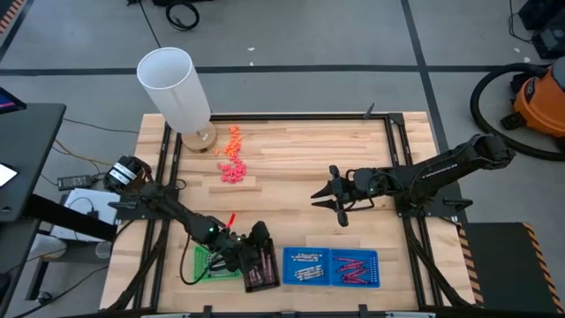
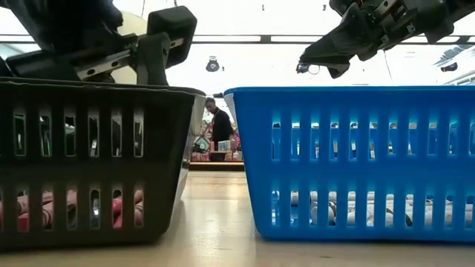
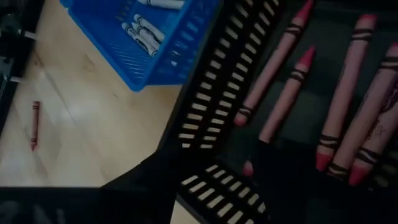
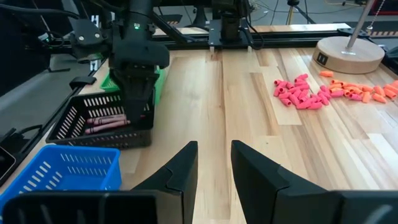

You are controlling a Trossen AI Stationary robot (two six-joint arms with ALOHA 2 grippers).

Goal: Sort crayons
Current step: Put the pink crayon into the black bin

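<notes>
- Magenta crayons (image 3: 292, 87) lie in the black basket (image 1: 261, 272), near edge of table (image 1: 291, 150); left gripper (image 1: 250, 240) hangs over it, fingers apart, holding nothing.
- Grey crayons (image 1: 306, 267) fill the blue basket (image 1: 331, 283) just right.
- One red crayon (image 3: 35, 124) lies loose on the wood.
- Right gripper (image 4: 214, 162) waits mid-table, fingers slightly apart, empty.

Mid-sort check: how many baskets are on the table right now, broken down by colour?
Green basket: 1
Black basket: 1
Blue baskets: 2, side by side, one with grey crayons and one with magenta crayons
Total: 4
</notes>
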